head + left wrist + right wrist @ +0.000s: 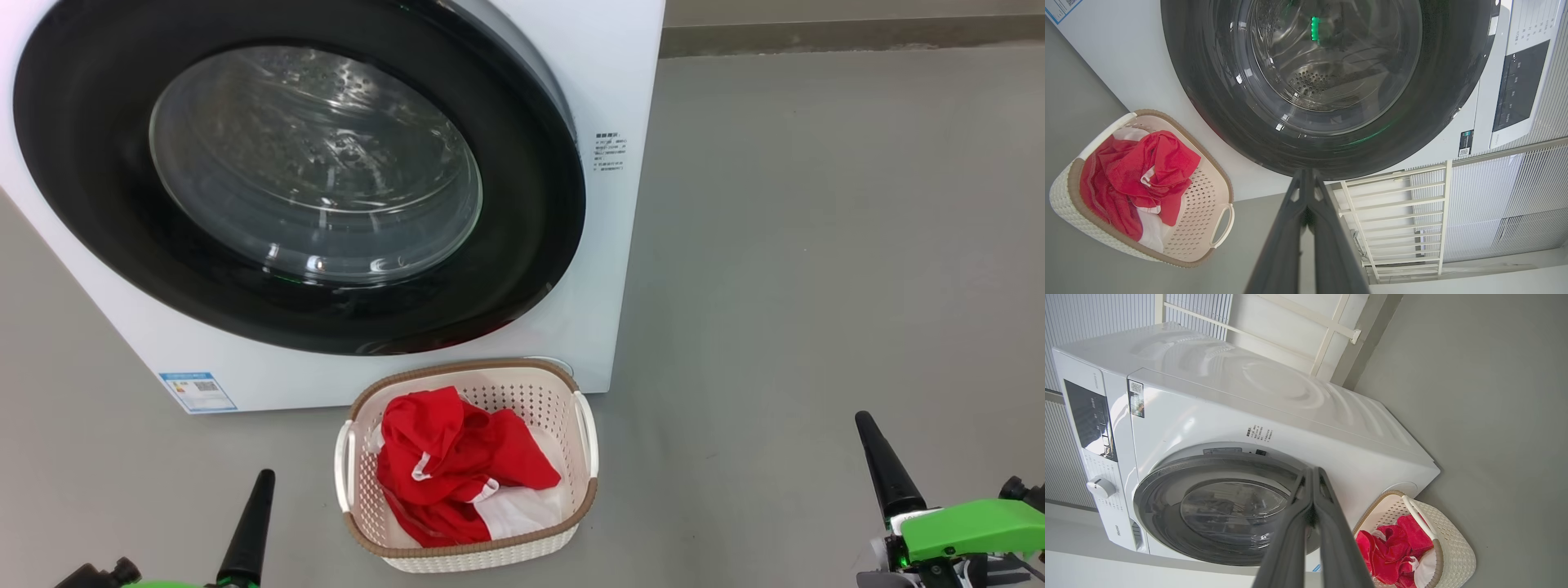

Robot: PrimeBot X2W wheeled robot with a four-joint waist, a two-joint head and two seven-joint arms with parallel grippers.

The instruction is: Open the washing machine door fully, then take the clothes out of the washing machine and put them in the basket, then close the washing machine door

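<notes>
Washing machine (pixel 624 90): white front-loader, filling the upper left of the head frame, standing on a grey floor (pixel 816 286). A blue sticker (pixel 197 392) sits at its lower left corner and a small printed label (pixel 610 153) to the right of the door. Washing machine door (pixel 302 171): glossy black rim around a bulging clear glass bowl. It appears slightly ajar, with a gap between its rim and the machine's front, and the perforated steel drum shows through the glass in the left wrist frame. Control panel (pixel 1515 90): dark, at the right edge of the left wrist frame. Dial (pixel 1100 486): white, at centre left of the right wrist frame. Basket (pixel 522 392): cream perforated plastic with a brown woven-look rim, at lower centre of the head frame. It stands on the floor just before the machine's lower right corner. Clothes (pixel 457 465): red with white trim and a white panel, bunched inside the basket. Left gripper (pixel 263 486): lower left of the head frame, fingers pressed together, holding nothing, apart from the basket. Right gripper (pixel 869 437): lower right, on a green housing (pixel 971 527), fingers likewise closed and empty, well apart from the basket. White barred frame (pixel 1396 216): lower right of the left wrist frame, beside the machine.
</notes>
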